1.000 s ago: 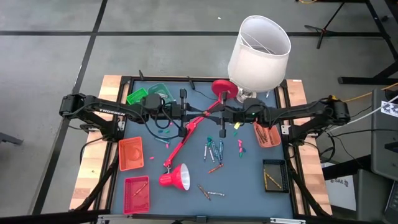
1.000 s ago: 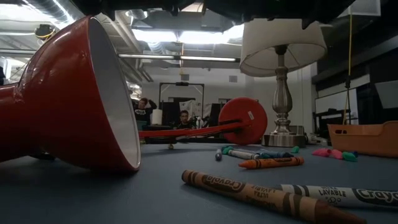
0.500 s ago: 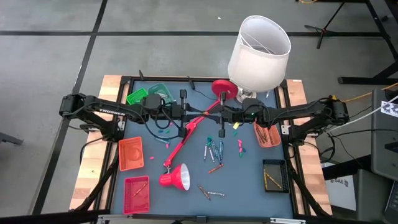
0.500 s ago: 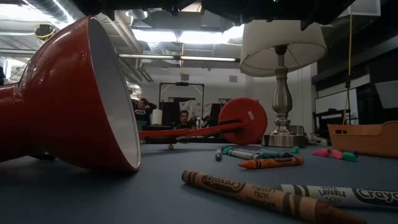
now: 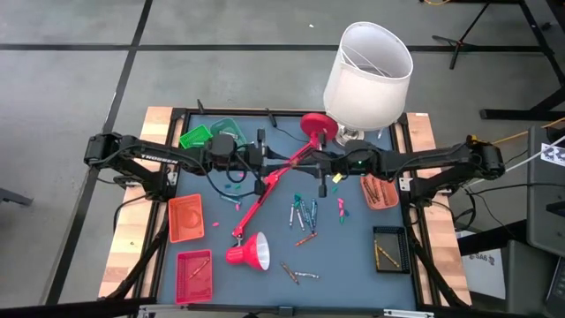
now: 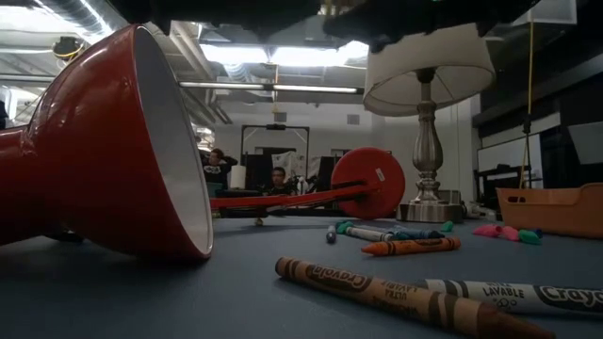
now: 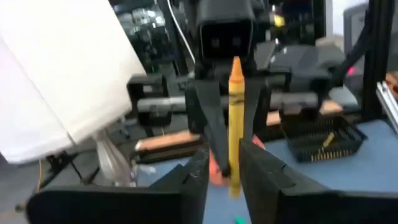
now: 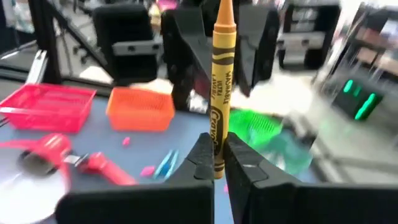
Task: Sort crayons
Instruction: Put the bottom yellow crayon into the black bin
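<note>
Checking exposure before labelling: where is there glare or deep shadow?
Low view: ceiling lights glare; shadow lies under the red lamp shade. High view: even light, the white lampshade brightest. Left wrist view: that lampshade nearly washes out.

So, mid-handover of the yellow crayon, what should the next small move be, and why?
Probably draw the left gripper straight back. The right gripper is clamped on the blunt end of the yellow crayon, while the left one's fingers stand apart on either side of it, so the left arm only needs to clear.

arms: two dark jointed links, black cables | left arm (image 5: pixel 141 159): white lettering | right arm (image 5: pixel 424 161): small green light | fingers (image 8: pixel 202 155): dark, flat
</note>
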`<control>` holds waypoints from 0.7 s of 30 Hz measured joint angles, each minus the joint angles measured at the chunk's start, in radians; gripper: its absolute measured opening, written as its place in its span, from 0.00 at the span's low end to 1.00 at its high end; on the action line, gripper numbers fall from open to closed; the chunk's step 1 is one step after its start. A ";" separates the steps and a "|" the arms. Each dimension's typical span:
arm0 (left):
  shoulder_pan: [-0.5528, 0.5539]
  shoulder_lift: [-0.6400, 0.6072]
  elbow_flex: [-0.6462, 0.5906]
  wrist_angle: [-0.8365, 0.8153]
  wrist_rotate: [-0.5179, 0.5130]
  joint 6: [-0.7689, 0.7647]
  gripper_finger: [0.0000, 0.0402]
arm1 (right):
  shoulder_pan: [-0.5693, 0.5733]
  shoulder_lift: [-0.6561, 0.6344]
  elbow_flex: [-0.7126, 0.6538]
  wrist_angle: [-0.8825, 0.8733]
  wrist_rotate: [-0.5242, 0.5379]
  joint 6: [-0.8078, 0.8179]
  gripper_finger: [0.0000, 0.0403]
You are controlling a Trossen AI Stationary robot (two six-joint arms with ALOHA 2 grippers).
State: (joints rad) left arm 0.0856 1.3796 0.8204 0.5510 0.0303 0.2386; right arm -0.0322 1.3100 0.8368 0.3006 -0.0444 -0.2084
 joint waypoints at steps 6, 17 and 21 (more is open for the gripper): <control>0.000 0.000 0.000 -0.118 0.007 0.000 0.26 | 0.000 -0.114 0.000 -0.352 -0.028 0.213 0.04; 0.000 0.000 0.000 -0.248 -0.075 0.007 0.28 | 0.013 -0.246 0.000 -0.967 -0.467 0.798 0.04; 0.000 0.000 0.000 -0.267 -0.123 0.007 0.27 | 0.101 -0.246 0.000 -1.140 -0.553 0.967 0.04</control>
State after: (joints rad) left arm 0.0856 1.3796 0.8204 0.2839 -0.0931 0.2458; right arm 0.0687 1.0641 0.8364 -0.8396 -0.5978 0.7582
